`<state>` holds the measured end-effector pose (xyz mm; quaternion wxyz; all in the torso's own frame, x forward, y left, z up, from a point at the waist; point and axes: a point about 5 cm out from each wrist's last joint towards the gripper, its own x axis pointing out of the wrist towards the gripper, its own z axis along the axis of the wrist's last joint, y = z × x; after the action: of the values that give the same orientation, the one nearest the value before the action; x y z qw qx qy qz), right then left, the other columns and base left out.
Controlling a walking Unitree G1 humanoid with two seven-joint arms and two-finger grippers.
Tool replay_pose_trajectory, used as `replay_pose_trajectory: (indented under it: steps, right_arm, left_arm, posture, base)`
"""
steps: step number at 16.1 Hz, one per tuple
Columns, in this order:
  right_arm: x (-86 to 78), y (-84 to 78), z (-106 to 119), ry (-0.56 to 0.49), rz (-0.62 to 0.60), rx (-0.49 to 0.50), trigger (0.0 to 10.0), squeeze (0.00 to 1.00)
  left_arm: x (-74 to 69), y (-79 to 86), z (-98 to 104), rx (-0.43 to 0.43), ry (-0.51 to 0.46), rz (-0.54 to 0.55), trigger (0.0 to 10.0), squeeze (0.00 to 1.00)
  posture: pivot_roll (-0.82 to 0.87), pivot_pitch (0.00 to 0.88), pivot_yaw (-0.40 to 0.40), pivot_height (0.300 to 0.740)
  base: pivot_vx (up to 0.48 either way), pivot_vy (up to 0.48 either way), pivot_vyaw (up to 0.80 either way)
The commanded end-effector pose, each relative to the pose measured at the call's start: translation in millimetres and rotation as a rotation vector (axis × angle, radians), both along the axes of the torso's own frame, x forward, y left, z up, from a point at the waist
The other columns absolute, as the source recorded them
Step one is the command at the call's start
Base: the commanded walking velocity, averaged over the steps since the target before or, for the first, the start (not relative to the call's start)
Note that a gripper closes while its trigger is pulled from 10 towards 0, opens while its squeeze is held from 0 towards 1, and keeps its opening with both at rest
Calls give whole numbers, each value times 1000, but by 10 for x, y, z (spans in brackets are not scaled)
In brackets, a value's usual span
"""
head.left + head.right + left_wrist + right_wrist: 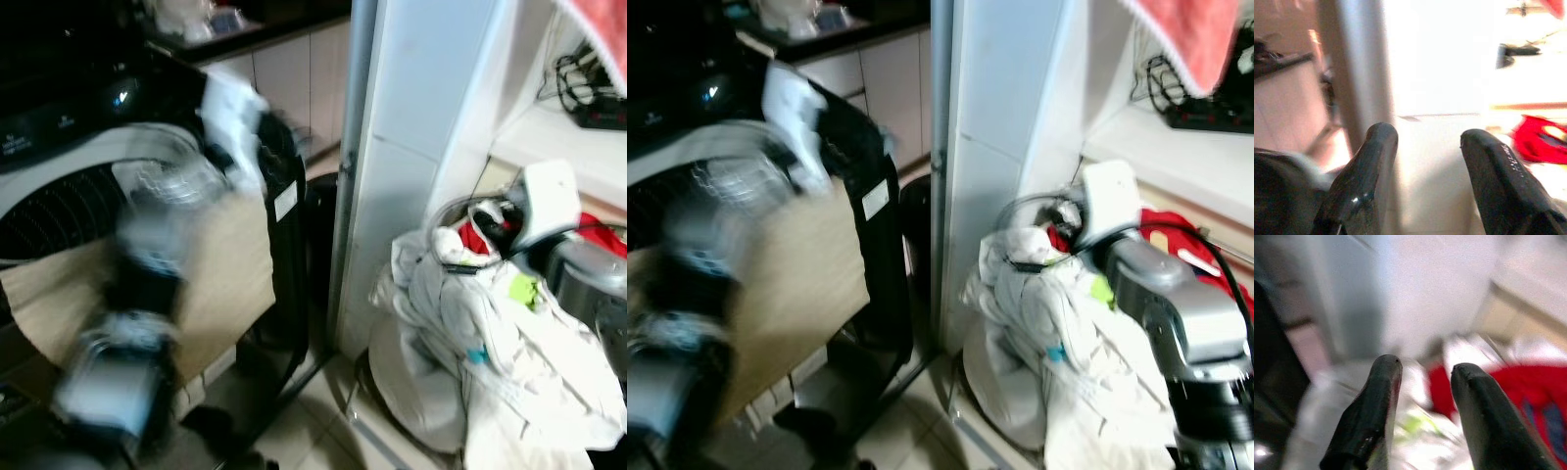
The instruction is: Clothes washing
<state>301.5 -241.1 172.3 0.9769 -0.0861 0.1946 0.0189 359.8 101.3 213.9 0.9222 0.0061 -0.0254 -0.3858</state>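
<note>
A heap of white laundry point(490, 333) spills over a basket on the tiled floor point(313, 431), in the corner beside a white pillar point(411, 147). A red garment point(1171, 235) lies at the top of the heap, near the back, and a small bright green patch point(524, 289) shows among the white cloth. The right hand point(1422, 369) hangs just above the heap, its two black fingers point(1376, 416) spread apart with nothing between them; past them the red garment and white cloth show, blurred. The silver right arm point(1176, 304) reaches in from the right over the pile. On the left stands a dark washing machine point(59, 127) with a tan cloth point(225, 264) draped down its front. The left arm point(137, 294) is raised in front of the machine and heavily blurred. The left hand point(1425, 142) has its fingers point(1364, 186) parted and empty, pointed toward the pillar and the pile. A pink towel point(1190, 34) hangs at the top right above a shelf point(1176, 147) with dark cables point(1190, 93).
</note>
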Motion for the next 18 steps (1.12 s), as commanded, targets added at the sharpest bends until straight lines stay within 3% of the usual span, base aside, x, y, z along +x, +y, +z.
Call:
replay_pose_trajectory:
  steps: [1,3,4,6,7,8,9,13,14,18]
  right_arm:
    - [63,-149,-64,12,-63,-64,10000,1000]
    - [103,-268,-99,8,-100,-88,10000,1000]
    - [96,-367,-142,34,-146,-114,10000,1000]
    - [19,-422,-232,112,-160,-110,10000,1000]
    - [-33,-418,-300,164,-124,-97,10000,1000]
    - [-136,-412,-446,274,-36,-97,10000,1000]
    - [-152,-432,-513,304,-8,-90,10000,1000]
    - [-85,-414,-491,281,21,-82,10000,1000]
    - [-135,-300,-399,258,141,-80,10000,1000]
    - [-309,-180,-234,256,335,-71,10000,1000]
  left_arm:
    - [-121,-239,-21,-17,0,-57,10000,0]
    - [-246,-383,16,-81,-23,-116,10000,0]
    - [-392,-450,84,-126,-58,-195,10000,0]
    - [-594,-479,116,-130,-69,-326,10000,0]
    - [-649,-479,72,-95,-58,-354,10000,0]
    - [-732,-476,-66,0,-38,-386,10000,0]
    - [-773,-482,-164,54,-18,-397,10000,0]
    - [-882,-501,-262,87,18,-446,10000,0]
    - [-916,-473,-333,114,34,-457,10000,0]
    - [-960,-434,-397,155,64,-481,10000,0]
  posture:
    - [-103,0,57,740]
    - [-99,0,53,740]
    - [-89,0,37,740]
    - [-87,0,32,740]
    - [-85,0,29,740]
    - [-88,0,29,740]
    - [-94,0,34,740]
    - [-98,0,37,740]
    - [-95,0,31,740]
    - [-94,0,30,740]
  base:
    - [0,0,0]
    - [0,0,0]
    - [0,0,0]
    - [0,0,0]
    - [0,0,0]
    - [0,0,0]
    - [0,0,0]
    - [0,0,0]
    - [0,0,0]
    - [0,0,0]
